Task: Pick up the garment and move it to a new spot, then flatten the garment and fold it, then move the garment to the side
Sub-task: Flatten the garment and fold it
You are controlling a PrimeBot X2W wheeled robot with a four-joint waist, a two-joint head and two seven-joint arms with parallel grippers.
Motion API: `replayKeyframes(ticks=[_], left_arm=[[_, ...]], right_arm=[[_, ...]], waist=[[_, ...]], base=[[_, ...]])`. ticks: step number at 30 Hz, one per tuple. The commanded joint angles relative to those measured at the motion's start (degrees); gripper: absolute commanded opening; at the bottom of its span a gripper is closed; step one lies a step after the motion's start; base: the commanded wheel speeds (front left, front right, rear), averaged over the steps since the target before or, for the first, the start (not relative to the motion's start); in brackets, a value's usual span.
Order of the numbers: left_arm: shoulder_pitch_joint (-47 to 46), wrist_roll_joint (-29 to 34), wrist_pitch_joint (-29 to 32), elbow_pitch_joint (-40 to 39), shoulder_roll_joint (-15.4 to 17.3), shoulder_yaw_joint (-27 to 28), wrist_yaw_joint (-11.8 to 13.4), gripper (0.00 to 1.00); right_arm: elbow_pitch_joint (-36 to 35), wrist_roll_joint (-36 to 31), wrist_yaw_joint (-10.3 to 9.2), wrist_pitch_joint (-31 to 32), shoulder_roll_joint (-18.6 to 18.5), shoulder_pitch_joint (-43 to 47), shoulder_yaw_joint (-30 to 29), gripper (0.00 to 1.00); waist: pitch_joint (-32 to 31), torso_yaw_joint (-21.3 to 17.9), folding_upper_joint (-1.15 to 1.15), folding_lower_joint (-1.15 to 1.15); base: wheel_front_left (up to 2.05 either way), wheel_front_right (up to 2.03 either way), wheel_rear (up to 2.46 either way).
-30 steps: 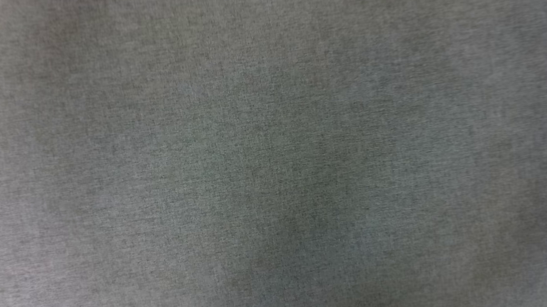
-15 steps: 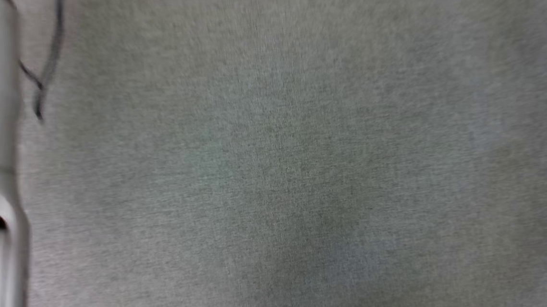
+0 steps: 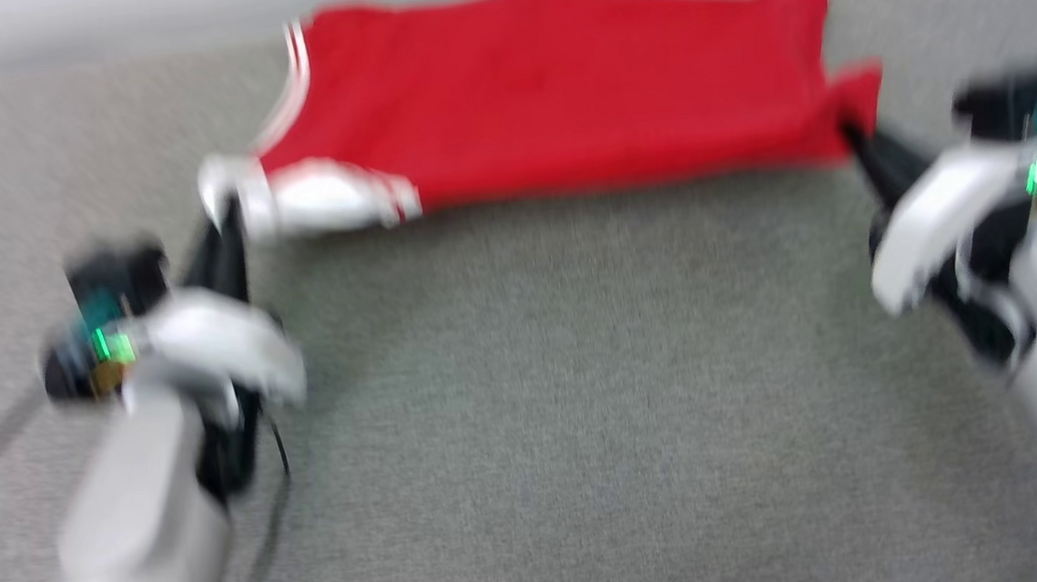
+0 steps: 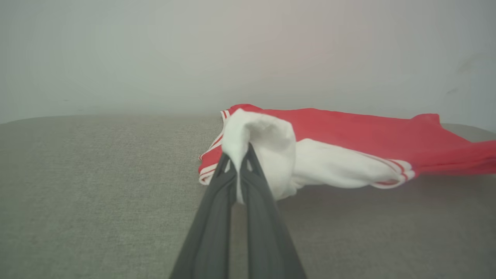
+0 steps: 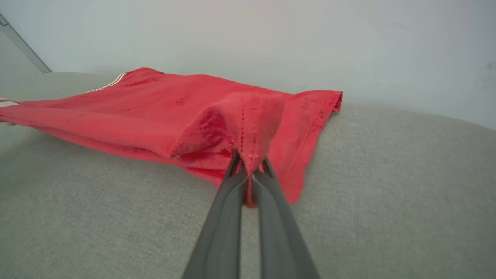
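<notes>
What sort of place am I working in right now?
Likely a plain indoor room: a wide grey fabric surface, rounded like a cushion or mattress, runs up to a bare pale wall; a red shirt is stretched over it.

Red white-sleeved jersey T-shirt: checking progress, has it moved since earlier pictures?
Cannot tell: both my grippers hold the red T-shirt, but the head camera swung, so it has no shared landmark on the grey cloth.
</notes>
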Motion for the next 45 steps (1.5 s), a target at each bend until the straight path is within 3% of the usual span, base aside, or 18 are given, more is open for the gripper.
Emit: replayKeyframes(ticks=[1, 4, 13, 19, 24, 28, 33, 43, 45], left_arm=[[2.99, -0.3, 0.48, -1.53, 0.21, 0.0, 0.69, 0.0], [12.54, -2.13, 3.13, -8.88, 0.89, 0.46, 3.05, 0.0], [37.0, -5.19, 11.86, -33.59, 3.97, 2.47, 13.72, 0.0], [45.19, -3.56, 16.23, -46.98, 6.55, 3.26, 20.33, 0.0], [46.64, -1.95, 19.09, -54.97, 7.86, 2.77, 22.99, 0.0], [42.46, -2.24, 20.1, -54.78, 7.42, 1.57, 21.64, 0.0], [34.71, -3.98, 19.32, -47.1, 5.67, 0.58, 17.52, 0.0], [19.3, -5.23, 15.88, -28.31, 2.08, -0.89, 10.27, 0.0], [17.28, -5.36, 15.6, -24.9, 1.38, -1.24, 9.4, 0.0]], right_arm=[[-0.74, 0.21, -0.04, -0.44, -0.55, 2.76, -0.47, 0.0], [-3.92, 0.26, -0.04, -0.56, -1.11, 10.45, -2.31, 0.0], [-15.43, -2.07, -0.05, 4.41, -0.28, 31.17, -10.66, 0.0], [-25.22, -6.3, -0.05, 11.02, 1.74, 41.25, -19.27, 0.0], [-33.71, -10.04, -0.05, 16.87, 4.61, 46.03, -26.34, 0.0], [-36.28, -12.96, -0.04, 21.19, 6.76, 45.73, -29.04, 0.0], [-34.13, -15.13, -0.04, 24.67, 8.12, 41.37, -28.33, 0.0], [-24.23, -14.74, -0.03, 23.09, 6.79, 30.03, -23.6, 0.0], [-22.27, -14.54, -0.03, 21.76, 6.68, 27.81, -22.27, 0.05]], waist=[[-5.24, 0.98, 0.0, 0.01], [-7.82, 1.04, 0.0, 0.01], [-13.27, 0.03, 0.0, 0.01], [-14.28, -0.4, 0.0, 0.01], [-13.86, -0.13, 0.0, 0.01], [-11.93, 0.56, 0.0, 0.01], [-7.95, 0.7, 0.0, 0.01], [0.24, 0.4, 0.0, 0.01], [1.43, 0.2, 0.0, 0.01]], base=[[0.0, 0.0, 0.0], [0.0, 0.0, 0.0], [0.0, 0.0, 0.0], [0.0, 0.0, 0.0], [0.0, 0.0, 0.0], [0.0, 0.0, 0.0], [0.0, 0.0, 0.0], [0.0, 0.0, 0.0], [0.0, 0.0, 0.0]])
